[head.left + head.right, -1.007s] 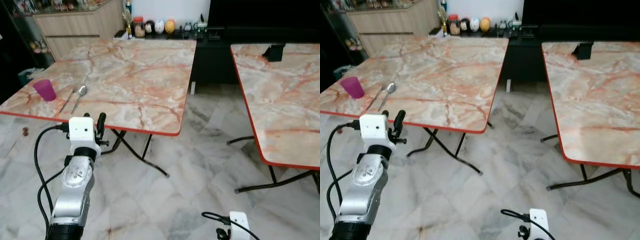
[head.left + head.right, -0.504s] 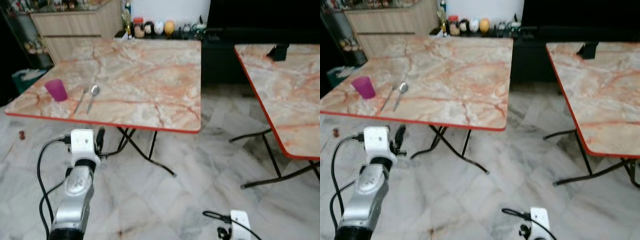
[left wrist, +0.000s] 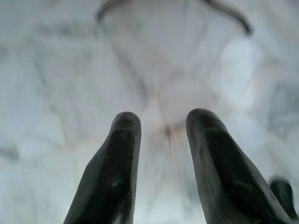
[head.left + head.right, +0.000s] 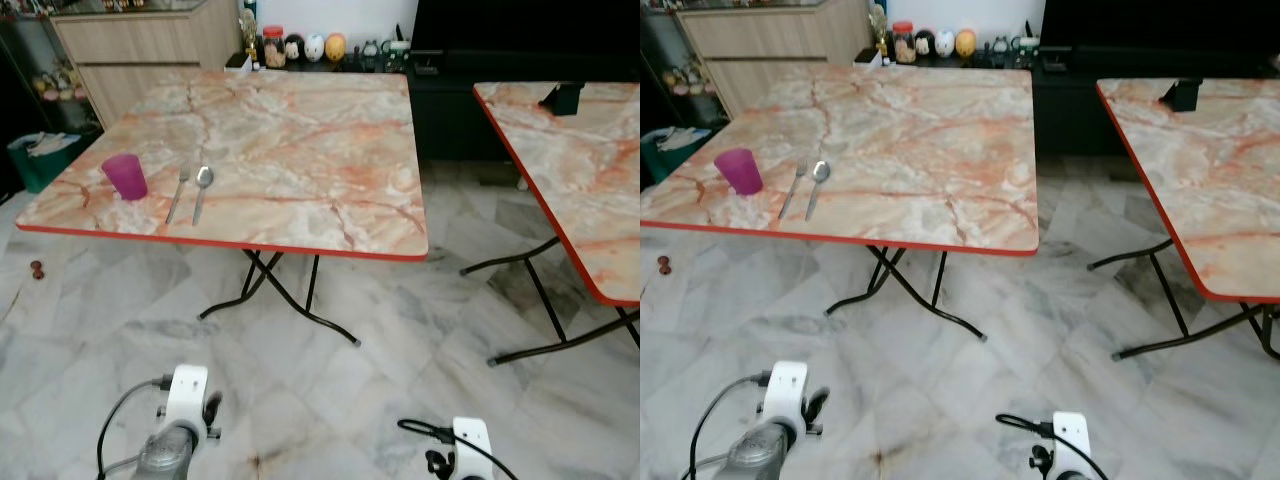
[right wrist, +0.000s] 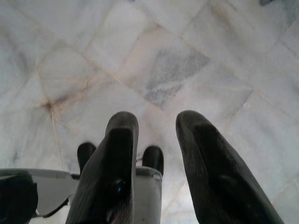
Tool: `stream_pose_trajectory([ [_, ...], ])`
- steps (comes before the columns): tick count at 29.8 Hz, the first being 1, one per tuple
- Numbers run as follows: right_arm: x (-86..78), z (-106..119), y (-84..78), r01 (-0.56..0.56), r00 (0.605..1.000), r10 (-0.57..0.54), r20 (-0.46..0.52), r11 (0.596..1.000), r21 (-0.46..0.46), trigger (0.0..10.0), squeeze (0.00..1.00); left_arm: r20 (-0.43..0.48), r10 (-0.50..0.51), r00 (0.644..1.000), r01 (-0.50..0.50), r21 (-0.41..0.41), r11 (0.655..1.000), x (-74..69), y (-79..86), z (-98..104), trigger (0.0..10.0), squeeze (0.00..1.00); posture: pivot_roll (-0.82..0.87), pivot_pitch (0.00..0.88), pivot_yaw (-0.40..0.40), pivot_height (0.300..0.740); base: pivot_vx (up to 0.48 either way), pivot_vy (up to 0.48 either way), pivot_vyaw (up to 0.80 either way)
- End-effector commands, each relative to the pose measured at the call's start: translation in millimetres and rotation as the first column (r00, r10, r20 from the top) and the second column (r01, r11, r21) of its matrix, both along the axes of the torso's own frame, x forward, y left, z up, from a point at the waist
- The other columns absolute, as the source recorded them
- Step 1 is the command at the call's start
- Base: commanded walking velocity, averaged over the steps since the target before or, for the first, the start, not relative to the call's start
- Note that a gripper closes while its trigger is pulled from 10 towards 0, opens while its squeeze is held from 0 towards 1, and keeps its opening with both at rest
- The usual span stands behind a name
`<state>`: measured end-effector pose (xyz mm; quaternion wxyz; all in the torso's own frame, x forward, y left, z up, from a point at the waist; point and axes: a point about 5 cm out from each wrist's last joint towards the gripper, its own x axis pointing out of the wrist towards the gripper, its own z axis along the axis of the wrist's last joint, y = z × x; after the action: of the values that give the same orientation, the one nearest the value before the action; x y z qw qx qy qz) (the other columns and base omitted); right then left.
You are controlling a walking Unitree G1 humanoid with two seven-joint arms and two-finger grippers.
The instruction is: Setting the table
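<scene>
Marble floor (image 4: 330, 400) lies beneath 2 low-hanging pincers, left pincer (image 3: 159, 126) and right pincer (image 5: 156, 123), both parted.

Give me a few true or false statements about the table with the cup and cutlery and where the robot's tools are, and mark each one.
1. The purple cup stands on the marble table near its front left corner. True.
2. The spoon lies inside the cup. False: it lies on the table beside the fork.
3. The left tool holds the fork. False: it is open and empty, low over the floor.
4. The right tool is open over the floor. True.
</scene>
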<state>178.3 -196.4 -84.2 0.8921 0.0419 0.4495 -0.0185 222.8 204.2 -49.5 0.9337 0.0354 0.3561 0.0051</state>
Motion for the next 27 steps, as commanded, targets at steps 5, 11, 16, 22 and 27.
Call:
stream_pose_trajectory([
  [5,-1.6,-0.8,0.0,0.020,1.000,-0.020,-0.004,1.000,0.006,10.0,0.00,-0.084,-0.004,0.996,0.004,0.007,1.000,-9.7,-0.2,-10.9,10.0,0.00,-0.03,0.000,0.056,0.740,0.000,0.000,0.00],
  [11,-2.6,-1.4,0.9,0.023,1.000,-0.023,-0.005,1.000,0.010,10.0,0.00,-0.130,0.012,0.991,-0.013,-0.009,1.000,-20.9,-1.0,-19.8,10.0,0.00,-0.04,0.000,0.062,0.740,0.000,0.000,0.00],
  [16,-3.4,-1.8,1.6,0.027,1.000,-0.027,-0.004,1.000,0.016,10.0,0.00,-0.158,0.015,0.987,-0.017,-0.009,1.000,-29.0,-1.6,-24.9,10.0,0.00,-0.05,0.000,0.066,0.740,0.000,0.000,0.00],
  [22,-3.9,-2.0,1.8,0.030,1.000,-0.029,-0.005,0.999,0.020,10.0,0.00,-0.175,0.018,0.984,-0.020,-0.008,1.000,-33.5,-0.8,-27.6,10.0,0.00,-0.05,0.000,0.069,0.740,0.000,0.000,0.00],
  [27,-3.5,-1.8,1.6,0.030,1.000,-0.030,-0.004,0.999,0.020,10.0,0.00,-0.190,0.023,0.981,-0.025,-0.006,1.000,-38.4,0.5,-30.1,10.0,0.00,-0.05,0.000,0.067,0.740,0.000,0.247,0.00],
])
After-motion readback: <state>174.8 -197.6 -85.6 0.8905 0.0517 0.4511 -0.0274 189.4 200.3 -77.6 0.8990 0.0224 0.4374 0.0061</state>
